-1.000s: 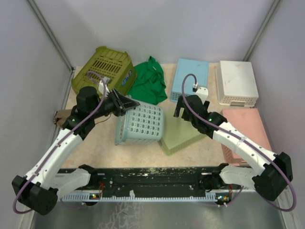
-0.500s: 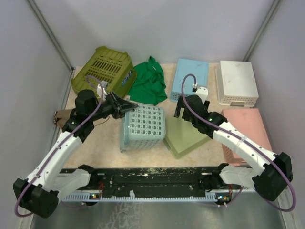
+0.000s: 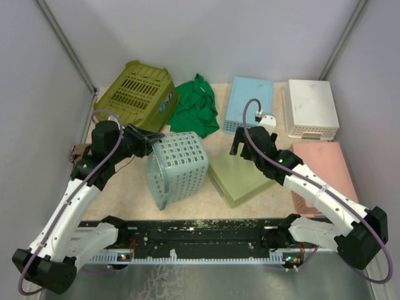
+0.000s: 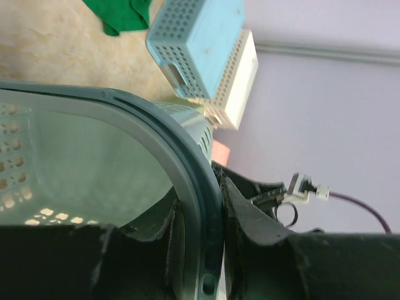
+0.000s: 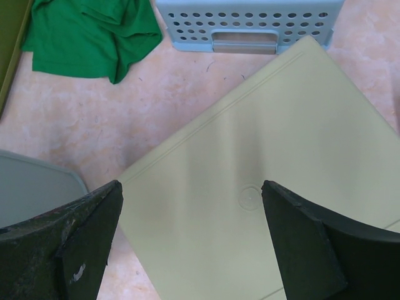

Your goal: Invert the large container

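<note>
Your left gripper [image 4: 199, 215] is clamped on the rim of the teal basket [image 3: 178, 167], which is tipped on the table [image 3: 128, 187]. Your right gripper [image 3: 238, 147], jaws apart, hangs over the pale green box [image 3: 240, 181].

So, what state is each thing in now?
teal basket: tilted, not yet upside down
left gripper: fingers shut on teal basket rim
right gripper: fingers open, empty
olive basket: upside down
blue basket: upside down
white basket: upside down
pale green bin: upside down
green cloth: crumpled
</note>
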### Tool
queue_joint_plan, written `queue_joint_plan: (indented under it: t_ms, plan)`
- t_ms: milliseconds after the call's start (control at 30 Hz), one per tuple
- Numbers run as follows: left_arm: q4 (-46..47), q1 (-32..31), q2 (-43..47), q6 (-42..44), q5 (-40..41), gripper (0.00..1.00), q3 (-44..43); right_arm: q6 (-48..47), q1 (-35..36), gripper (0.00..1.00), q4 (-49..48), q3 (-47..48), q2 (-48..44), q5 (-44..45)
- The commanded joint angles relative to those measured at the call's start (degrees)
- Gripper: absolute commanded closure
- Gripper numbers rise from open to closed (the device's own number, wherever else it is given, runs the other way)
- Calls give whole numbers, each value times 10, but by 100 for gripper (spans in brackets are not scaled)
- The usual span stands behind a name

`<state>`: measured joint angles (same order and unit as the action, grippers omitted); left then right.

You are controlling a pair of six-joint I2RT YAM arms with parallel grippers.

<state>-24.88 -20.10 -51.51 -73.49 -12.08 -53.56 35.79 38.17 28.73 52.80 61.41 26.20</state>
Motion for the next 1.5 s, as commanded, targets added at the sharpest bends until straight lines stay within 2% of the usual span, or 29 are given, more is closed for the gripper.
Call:
queue_joint_plan:
  t_ms: [0,133,267,367,533,667,867,1000,1100,1200,1367,1467]
  plan:
    - [-97,3,-16,-22,98,93,-18,1,-3,8,-13,-4,-19,2]
    - [-76,3,-24,-40,141,70,-16,3,-4,8,-14,-6,-18,-4]
    - [6,3,-16,-63,202,38,10,13,-4,8,-10,-10,-23,-4]
    - [59,3,-38,-44,232,25,-1,17,-4,8,-2,-15,-34,-2]
    - [80,3,-114,-1,221,21,-74,22,-4,8,11,-31,-53,16]
    - [93,3,-136,21,206,20,-96,30,-4,8,17,-38,-61,19]
    - [79,3,-118,94,225,2,-106,22,-4,8,13,-39,-55,24]
    - [61,9,-103,218,218,0,-126,14,-4,8,7,-33,-48,23]
    - [24,20,-113,315,204,0,-171,7,-3,8,3,-31,-41,21]
    - [-58,41,-146,406,182,0,-238,3,-4,8,0,-24,-31,15]
    - [-157,113,-155,558,75,0,-284,-14,-4,8,-4,-15,-24,7]
    - [-187,130,-107,622,54,0,-276,-33,-4,8,-5,-5,-16,7]
